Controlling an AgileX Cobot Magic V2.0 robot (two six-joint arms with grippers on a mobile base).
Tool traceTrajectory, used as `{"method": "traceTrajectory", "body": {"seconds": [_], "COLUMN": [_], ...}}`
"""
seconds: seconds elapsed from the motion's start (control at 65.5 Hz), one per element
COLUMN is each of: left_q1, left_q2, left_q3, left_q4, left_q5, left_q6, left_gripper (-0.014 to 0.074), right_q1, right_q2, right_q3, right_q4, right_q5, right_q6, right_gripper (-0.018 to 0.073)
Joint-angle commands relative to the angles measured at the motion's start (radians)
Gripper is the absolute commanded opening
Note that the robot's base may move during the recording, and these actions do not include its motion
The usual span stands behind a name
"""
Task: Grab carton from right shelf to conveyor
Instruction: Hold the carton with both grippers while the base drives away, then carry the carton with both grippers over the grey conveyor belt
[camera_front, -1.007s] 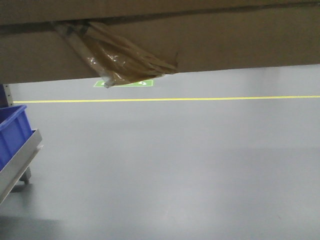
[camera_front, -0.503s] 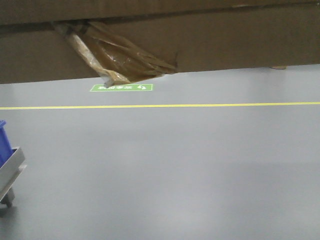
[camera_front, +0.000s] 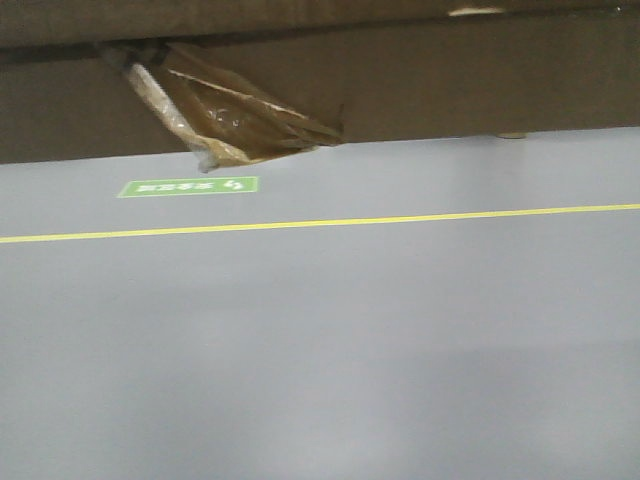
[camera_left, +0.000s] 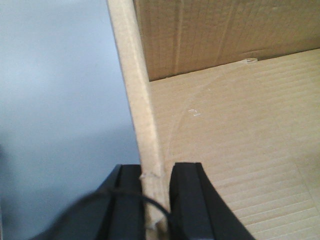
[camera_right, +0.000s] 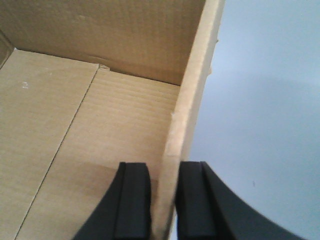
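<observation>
Gone from the front view's left edge is the blue plastic bin, and the green rectangular floor label is sliding leftward under the large brown corrugated cardboard carton, which is hanging above smooth grey floor. The left gripper is clamping the carton's left wall, and the right gripper is pinching its right wall. Pickup looks done. No conveyor is showing, so carrying and setting down are remaining.
</observation>
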Motion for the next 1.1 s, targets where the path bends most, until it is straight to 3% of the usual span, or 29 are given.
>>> {"method": "traceTrajectory", "body": {"seconds": [0.0, 1.083], "left_q1": [-0.011, -0.011], "left_q2": [-0.012, -0.012], "left_q3": [-0.002, -0.002], "left_q4": [-0.001, 0.011], "left_q5": [-0.033, -0.033], "left_q6": [0.013, 0.013], "left_gripper": [-0.0016, -0.0016], "right_q1": [0.000, 0.000], "right_q2": [-0.010, -0.010], "right_q3": [-0.005, -0.005], "right_q4": [0.011, 0.012], "right_q5": [-0.050, -0.152], "right_q6": [-0.008, -0.008], "right_gripper": [-0.0060, -0.0060]}}
